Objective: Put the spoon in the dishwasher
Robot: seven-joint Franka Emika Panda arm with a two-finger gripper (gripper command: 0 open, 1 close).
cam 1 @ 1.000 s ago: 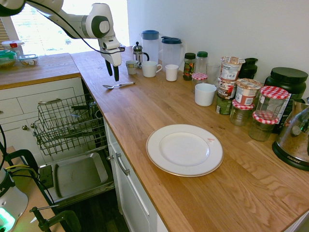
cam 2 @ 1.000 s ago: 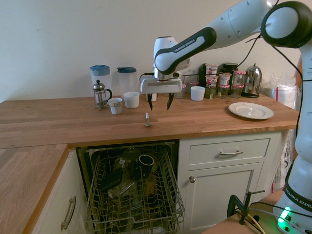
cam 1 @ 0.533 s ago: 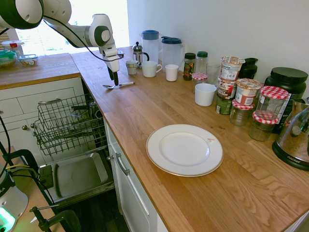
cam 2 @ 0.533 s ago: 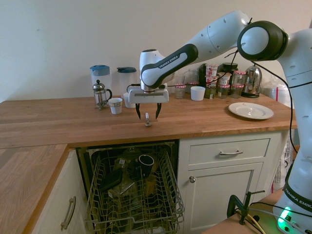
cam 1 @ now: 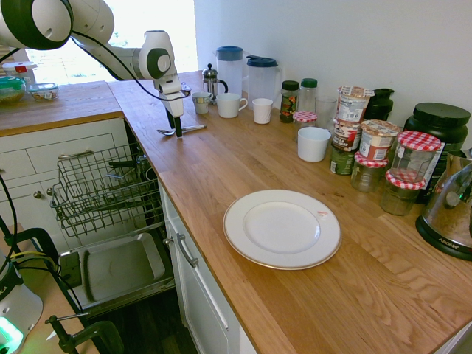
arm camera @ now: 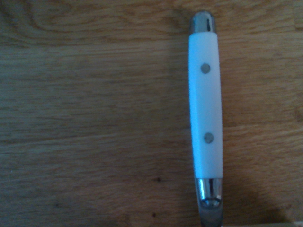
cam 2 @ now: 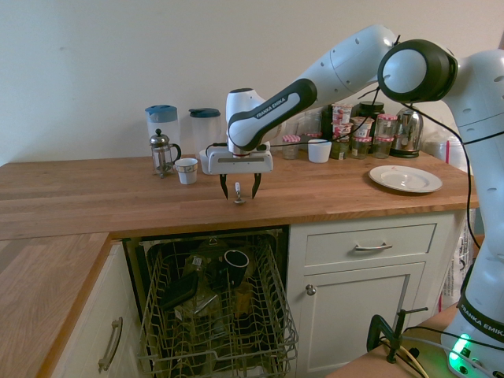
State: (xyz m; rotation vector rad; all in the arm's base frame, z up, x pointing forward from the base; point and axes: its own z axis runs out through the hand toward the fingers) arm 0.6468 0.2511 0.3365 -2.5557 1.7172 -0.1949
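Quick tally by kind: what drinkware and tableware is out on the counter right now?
Spoon: 1
Plate: 1
Blue-lidded jugs: 2
French press: 1
White cups and mugs: 4
Total: 9

Legible text — "FRANKA EMIKA" on the white arm's forearm [cam 2: 272, 100] at frame centre, and again on the arm's base [cam 2: 482, 315], lower right.

A spoon [cam 1: 181, 130] lies on the counter [cam 1: 243, 169] near its front edge, directly above the open dishwasher [cam 2: 216, 311] – the gripper [cam 2: 239, 187] straddles it. Mugs [cam 1: 230, 105] and jugs [cam 1: 263, 80] stand behind; a plate [cam 1: 282, 228] sits well apart along the counter
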